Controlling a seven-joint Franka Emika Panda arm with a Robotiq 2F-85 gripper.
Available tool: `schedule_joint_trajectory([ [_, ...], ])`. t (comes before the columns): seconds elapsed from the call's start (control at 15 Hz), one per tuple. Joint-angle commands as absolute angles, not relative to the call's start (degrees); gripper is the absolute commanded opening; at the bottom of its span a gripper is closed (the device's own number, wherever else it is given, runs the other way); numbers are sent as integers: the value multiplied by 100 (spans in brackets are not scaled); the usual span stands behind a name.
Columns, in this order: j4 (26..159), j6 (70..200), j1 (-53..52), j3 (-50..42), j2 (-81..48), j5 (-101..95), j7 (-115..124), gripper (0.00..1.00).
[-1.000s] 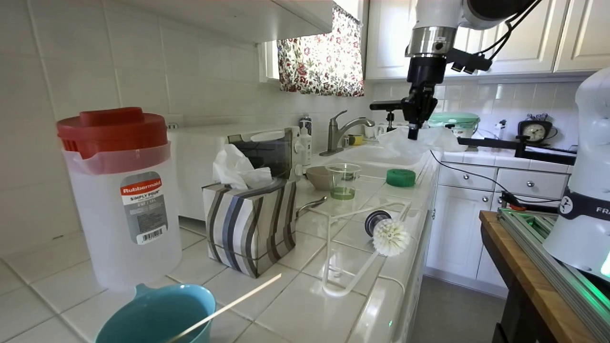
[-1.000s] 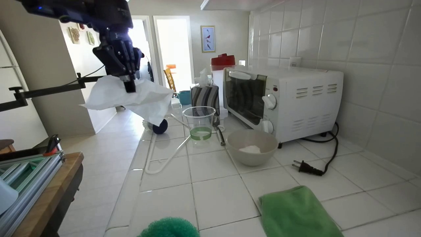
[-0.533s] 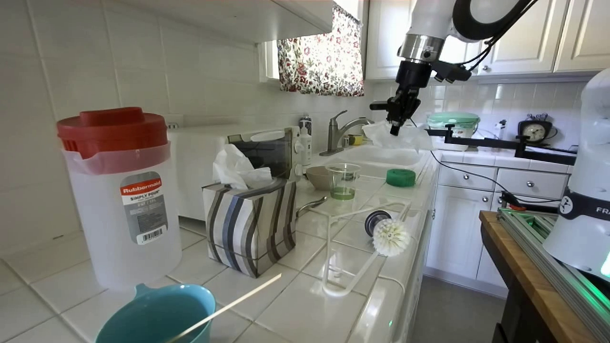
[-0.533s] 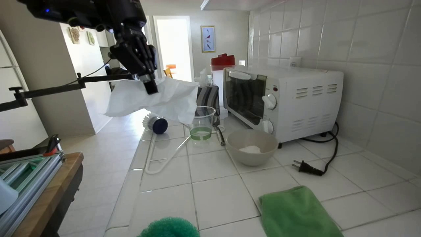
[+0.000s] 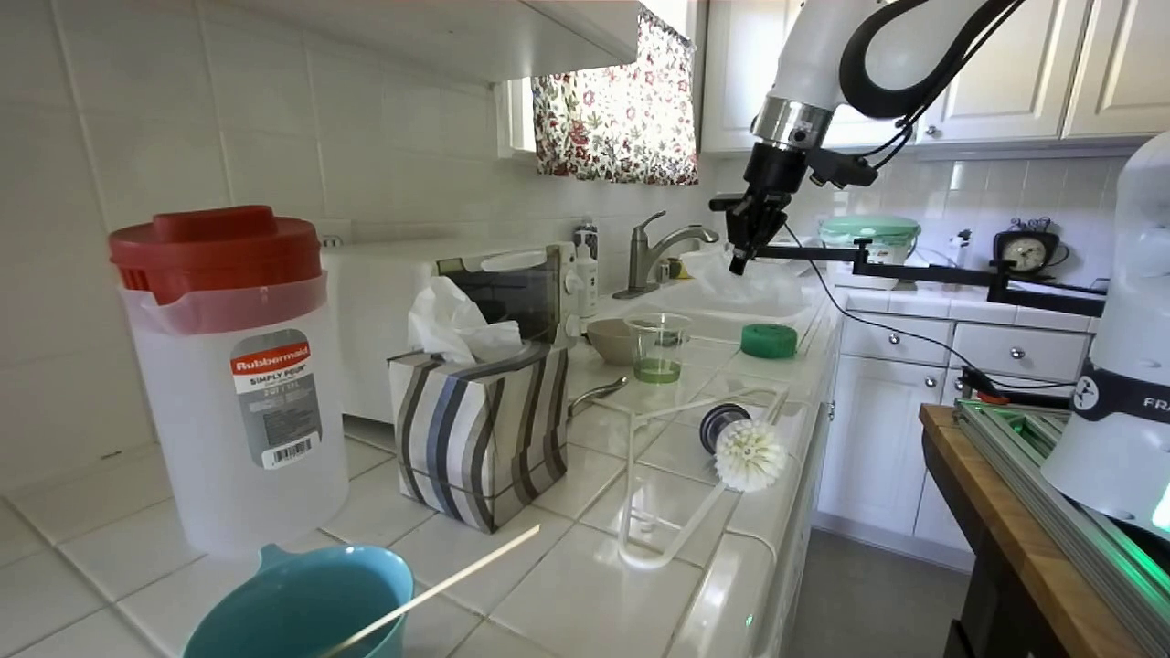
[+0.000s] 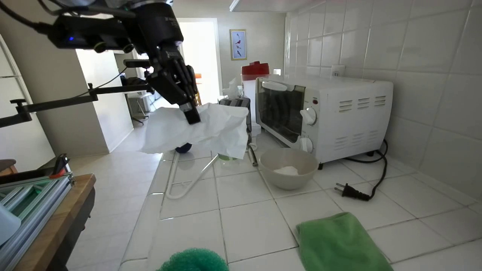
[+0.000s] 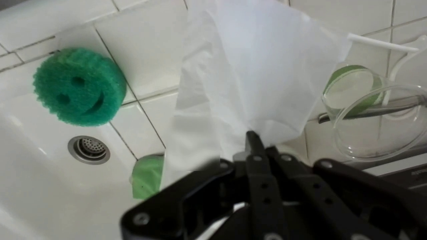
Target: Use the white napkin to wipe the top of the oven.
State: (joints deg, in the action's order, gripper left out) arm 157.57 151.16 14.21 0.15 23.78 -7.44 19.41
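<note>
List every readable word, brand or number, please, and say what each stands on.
"Rubbermaid": label on the red-lidded pitcher.
"SIMPLY POUR": same label; smaller print below is unclear.
"FRA", cut off by the picture's edge: dark band on the robot's base.
Too small or blurred: lettering on the oven, numerals on the clock, print on the robot's wrist.

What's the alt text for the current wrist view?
A white napkin, pinched in the black tool at the bottom, fans out above white countertop tiles. At left are a green smiley-face sponge and a white sink with a metal drain; at right, a clear cup with a green band.
</note>
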Motion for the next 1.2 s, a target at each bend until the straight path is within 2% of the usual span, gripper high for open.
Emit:
schedule_joint_trajectory([
  [0.0,15670,15723,1340,-124,1932,-678,1552,0],
  [0.33,15567,16281,1185,-269,1358,-503,1268,0],
  [0.8,15488,16406,1054,-405,1113,-394,1082,0],
  [0.87,15483,16398,1053,-402,1115,-373,1081,26],
  [0.93,15483,16396,1081,-370,1133,-424,1137,28],
  [1.13,15484,16344,1133,-319,1197,-527,1231,48],
])
